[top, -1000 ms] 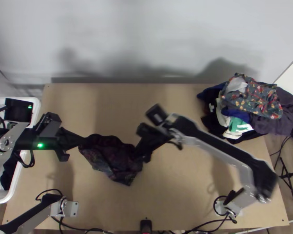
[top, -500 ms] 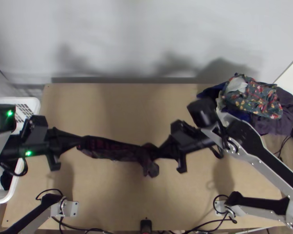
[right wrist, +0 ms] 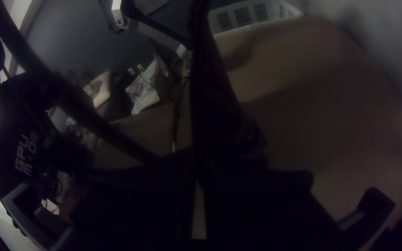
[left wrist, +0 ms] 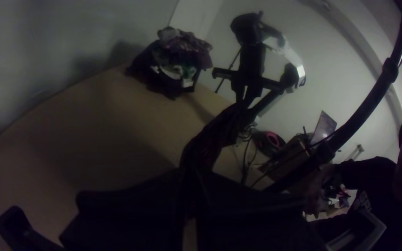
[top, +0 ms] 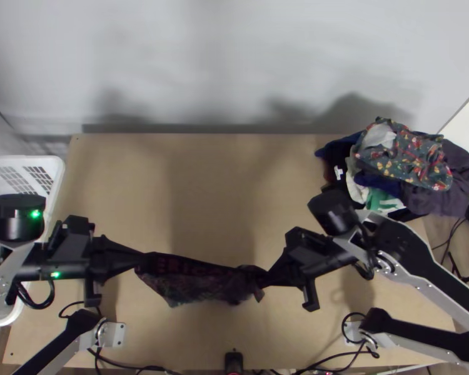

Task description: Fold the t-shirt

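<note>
The dark pair of boxer shorts (top: pixel 200 281) is strung between the 2 grippers over the wooden table (top: pixel 203 169), bunched and narrow, its top edge drawn fairly straight and its lower edge drooping. Over on the left, the left gripper (top: pixel 141 259) has its fingers clamped on 1 end; across from it, the right gripper (top: pixel 269 277) pinches the other, a small flap hanging just beside its fingertips.

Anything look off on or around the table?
Clothes pile overhangs the table at its far right corner, so it could slip. Dark boxer shorts sag, bunched, between left gripper and right gripper.
</note>
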{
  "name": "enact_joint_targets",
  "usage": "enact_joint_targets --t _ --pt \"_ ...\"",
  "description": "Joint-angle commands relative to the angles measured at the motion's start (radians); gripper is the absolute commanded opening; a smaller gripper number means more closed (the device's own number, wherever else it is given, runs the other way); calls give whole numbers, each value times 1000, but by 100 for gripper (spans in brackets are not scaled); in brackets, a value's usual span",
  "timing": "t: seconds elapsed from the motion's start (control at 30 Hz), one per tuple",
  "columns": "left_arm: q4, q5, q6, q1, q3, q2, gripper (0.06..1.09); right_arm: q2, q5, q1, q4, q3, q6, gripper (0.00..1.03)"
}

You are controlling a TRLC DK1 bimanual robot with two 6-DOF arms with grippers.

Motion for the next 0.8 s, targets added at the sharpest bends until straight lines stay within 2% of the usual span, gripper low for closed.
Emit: enact_joint_targets --t 0.0,0.17,0.23,0.37,0.53,0.63,0.77 --pt "180 -3 -29 -21 -155 -4 10 58 5 -23 61 -74 -68 3" --pt "499 -79 3 11 -384 172 10 213 28 -132 123 -58 -93 3" --pt "584 -88 11 38 -391 278 10 268 65 -175 182 -35 -33 3" --pt "736 -163 -33 41 -329 488 10 403 74 -263 259 3 -28 3" --pt "768 -275 -29 41 -129 728 10 596 94 -378 273 144 -25 3" --pt "757 -284 -30 71 21 863 10 723 92 -413 251 290 -18 7" --pt "697 -293 -35 89 221 1022 10 973 100 -425 0 584 -162 7"
